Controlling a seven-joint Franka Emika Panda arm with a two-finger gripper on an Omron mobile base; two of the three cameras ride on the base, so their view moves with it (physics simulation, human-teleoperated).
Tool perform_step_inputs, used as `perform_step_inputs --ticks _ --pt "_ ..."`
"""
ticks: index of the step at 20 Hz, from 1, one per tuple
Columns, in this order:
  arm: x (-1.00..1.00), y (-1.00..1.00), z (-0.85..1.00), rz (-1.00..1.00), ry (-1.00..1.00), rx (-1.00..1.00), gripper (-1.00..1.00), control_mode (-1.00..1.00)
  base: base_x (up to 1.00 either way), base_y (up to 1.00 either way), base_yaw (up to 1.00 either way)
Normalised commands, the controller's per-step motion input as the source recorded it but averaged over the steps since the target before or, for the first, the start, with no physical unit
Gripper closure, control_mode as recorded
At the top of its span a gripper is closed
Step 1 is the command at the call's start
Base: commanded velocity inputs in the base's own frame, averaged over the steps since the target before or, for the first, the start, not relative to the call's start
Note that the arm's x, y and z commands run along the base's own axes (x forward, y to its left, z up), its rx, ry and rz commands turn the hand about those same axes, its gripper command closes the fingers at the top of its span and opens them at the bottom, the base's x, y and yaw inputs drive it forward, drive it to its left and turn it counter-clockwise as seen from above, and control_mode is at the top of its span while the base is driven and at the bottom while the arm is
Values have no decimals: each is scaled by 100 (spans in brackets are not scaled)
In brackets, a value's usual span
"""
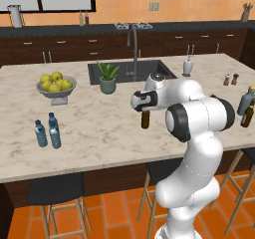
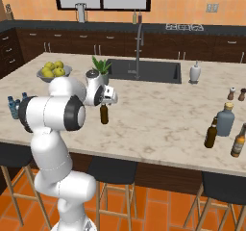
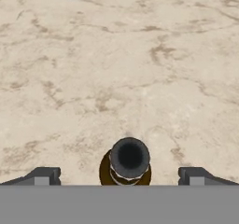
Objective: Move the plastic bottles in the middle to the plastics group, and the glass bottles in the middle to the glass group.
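A kitchen with orange walls and dark cabinets is surrounding a pale marble table (image 1: 99,133), and the arm is leaning over its middle. The end effector (image 3: 119,178) is hanging straight above a brown bottle (image 2: 104,114), its fingers (image 3: 44,176) standing wide apart on either side of the bottle's mouth and gripping nothing; that centring suggests it is lining up to come down around the neck. The bottle is standing upright in the middle of the table, apart from everything else.

At the table's right end, the squat grey-blue bottle (image 2: 225,121) is marking the glass group, with two more brown bottles (image 2: 211,134) standing just beside it, so the middle one looks to be the last glass item waiting. At the left end, the water bottles (image 1: 48,131) are clustering as the plastics group, near a fruit bowl (image 1: 56,85).

A potted plant (image 1: 108,77) is sitting beside the sink (image 1: 149,68), close behind the arm. Shakers (image 2: 237,94) and a white dispenser (image 2: 195,73) are standing farther back on the right. The stretch of table toward the glass group is looking open, so nothing seems to be blocking the carry.
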Motion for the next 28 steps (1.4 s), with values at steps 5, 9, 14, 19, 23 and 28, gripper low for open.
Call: perform_step_inputs --ticks 5,9,14,19,23,28 --pt "11 0 -3 0 6 0 -100 -100 0 0 0" --pt "1 0 -3 0 3 0 -100 -100 0 0 0" --pt "0 0 -2 0 -1 0 -100 -100 0 0 0" --pt "0 0 -1 0 -7 0 -100 -100 0 0 0" --pt "0 0 0 0 -1 0 -100 -100 0 0 0" --pt "0 0 0 0 0 0 -100 -100 0 0 0"
